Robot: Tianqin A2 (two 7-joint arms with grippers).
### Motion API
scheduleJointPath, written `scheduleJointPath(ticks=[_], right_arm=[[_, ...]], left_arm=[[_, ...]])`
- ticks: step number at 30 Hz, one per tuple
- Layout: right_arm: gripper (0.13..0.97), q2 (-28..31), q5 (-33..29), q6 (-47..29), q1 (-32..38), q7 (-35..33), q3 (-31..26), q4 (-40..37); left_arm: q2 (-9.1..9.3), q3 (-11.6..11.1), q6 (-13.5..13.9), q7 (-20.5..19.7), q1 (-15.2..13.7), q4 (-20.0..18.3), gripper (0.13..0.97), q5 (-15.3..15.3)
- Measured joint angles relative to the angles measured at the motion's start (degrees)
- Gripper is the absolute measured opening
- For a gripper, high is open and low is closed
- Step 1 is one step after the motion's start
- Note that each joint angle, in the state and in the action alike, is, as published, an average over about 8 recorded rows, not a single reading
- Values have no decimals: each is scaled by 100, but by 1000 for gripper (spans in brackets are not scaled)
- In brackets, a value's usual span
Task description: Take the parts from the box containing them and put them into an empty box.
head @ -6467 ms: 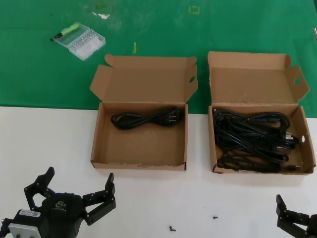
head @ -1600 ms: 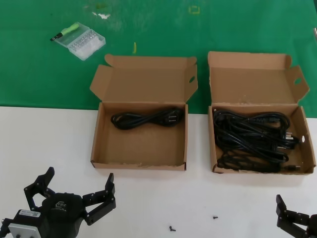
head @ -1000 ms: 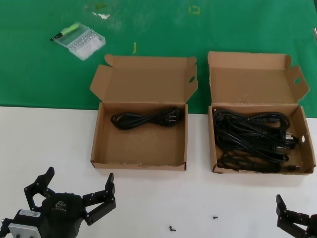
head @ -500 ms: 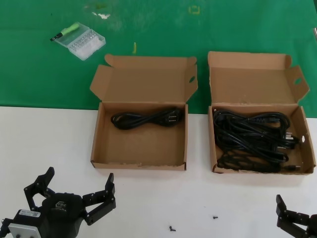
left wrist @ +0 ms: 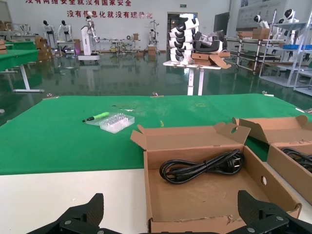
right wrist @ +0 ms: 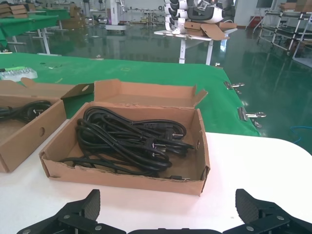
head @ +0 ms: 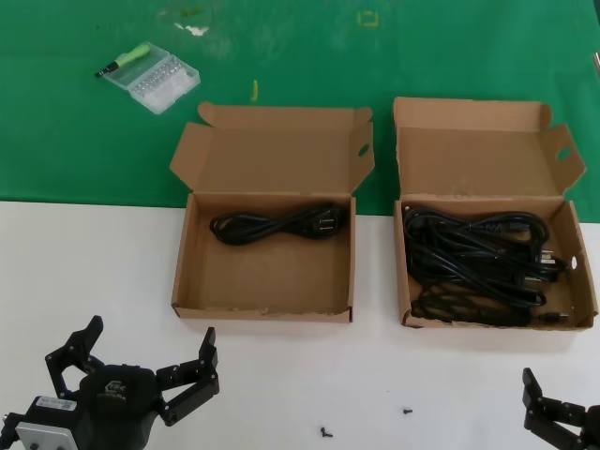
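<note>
The squarish brown carton (head: 497,322) stands open on my right and holds a tangled pile of black power cords (head: 478,258). The other carton (head: 265,309) stands open left of it with one coiled black cord (head: 272,226) at its back wall. My left gripper (head: 150,337) is open and empty, low over the white table in front of the other carton (left wrist: 187,225). My right gripper (head: 572,417) is open and empty in front of the squarish carton (right wrist: 122,178), whose cords (right wrist: 131,139) lie in full view.
A clear plastic screw case (head: 152,80) and a green-handled screwdriver (head: 125,60) lie on the green mat (head: 300,56) at the far left. Two tiny black screws (head: 325,433) lie on the white table between my grippers.
</note>
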Motion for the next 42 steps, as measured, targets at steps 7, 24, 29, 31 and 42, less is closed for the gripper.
scheduleJointPath(ticks=[7, 24, 29, 31, 42], right_arm=[[966, 0, 0, 0, 0, 0, 0, 0], [966, 0, 0, 0, 0, 0, 0, 0], [966, 0, 0, 0, 0, 0, 0, 0], [966, 0, 0, 0, 0, 0, 0, 0], [966, 0, 0, 0, 0, 0, 0, 0]], left_arm=[[0, 0, 0, 0, 0, 0, 966, 0], [0, 0, 0, 0, 0, 0, 966, 0], [0, 0, 0, 0, 0, 0, 966, 0], [0, 0, 0, 0, 0, 0, 966, 0], [0, 0, 0, 0, 0, 0, 966, 0]])
